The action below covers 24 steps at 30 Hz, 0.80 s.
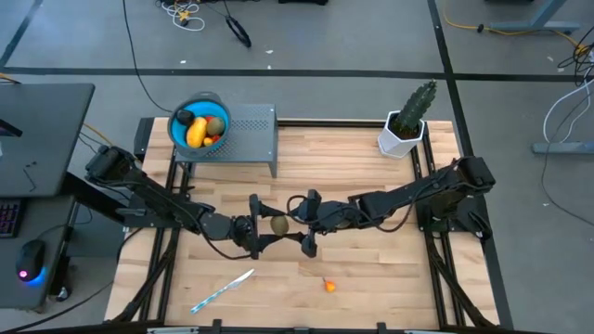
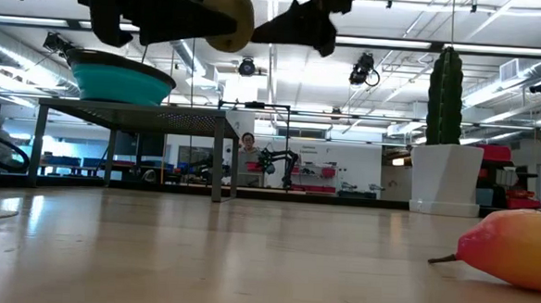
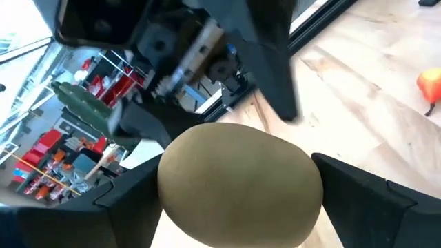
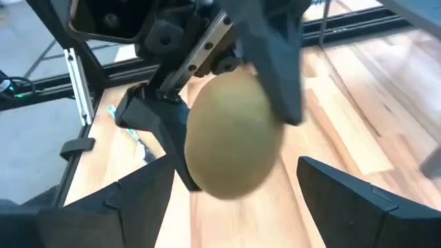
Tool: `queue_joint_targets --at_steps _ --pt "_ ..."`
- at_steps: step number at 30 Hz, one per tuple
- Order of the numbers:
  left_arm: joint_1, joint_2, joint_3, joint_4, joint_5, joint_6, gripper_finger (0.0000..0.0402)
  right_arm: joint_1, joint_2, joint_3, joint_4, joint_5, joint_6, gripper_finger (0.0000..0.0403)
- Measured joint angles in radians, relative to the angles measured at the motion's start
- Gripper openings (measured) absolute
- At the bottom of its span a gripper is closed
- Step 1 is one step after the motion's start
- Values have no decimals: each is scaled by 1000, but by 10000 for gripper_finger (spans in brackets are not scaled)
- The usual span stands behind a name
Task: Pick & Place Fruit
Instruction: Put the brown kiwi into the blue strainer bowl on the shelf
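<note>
An olive-brown oval fruit (image 1: 277,224) hangs high over the middle of the table, at the top of the low view (image 2: 229,15). My left gripper (image 1: 268,225) reaches in from the table's left and is shut on it (image 3: 238,207). My right gripper (image 1: 291,221) faces it from the table's right. It is open (image 4: 234,200), one finger on each side of the fruit (image 4: 234,134), and no touch shows. A blue bowl (image 1: 176,130) on a grey stand holds the yellow-orange oblong (image 1: 197,134), a black ball and other fruit. A small orange-red piece (image 1: 329,286) lies on the table. My left gripper pinches the olive-brown oval between its two fingers (image 3: 131,200), one on each flank of the fruit (image 3: 172,193). The fingers come level from the table's left. The fruit is lifted well clear of the table.
The grey perforated stand (image 1: 251,134) is at the far left of the table. A green cactus in a white pot (image 1: 406,125) stands at the far right. A slim white-and-blue stick (image 1: 223,290) lies near the near edge. A person (image 2: 247,150) sits far off in the room.
</note>
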Motion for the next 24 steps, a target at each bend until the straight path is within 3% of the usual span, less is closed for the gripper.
queue_joint_targets --at_steps 10,18,24 --pt "38 -72 0 -95 -9 -61 347 22 -138 1 -223 2 6 315" --pt "151 -343 1 -258 -68 -22 347 34 -140 1 -278 44 10 315" --pt "331 -565 1 -340 -137 -51 347 34 -140 1 -277 87 10 315"
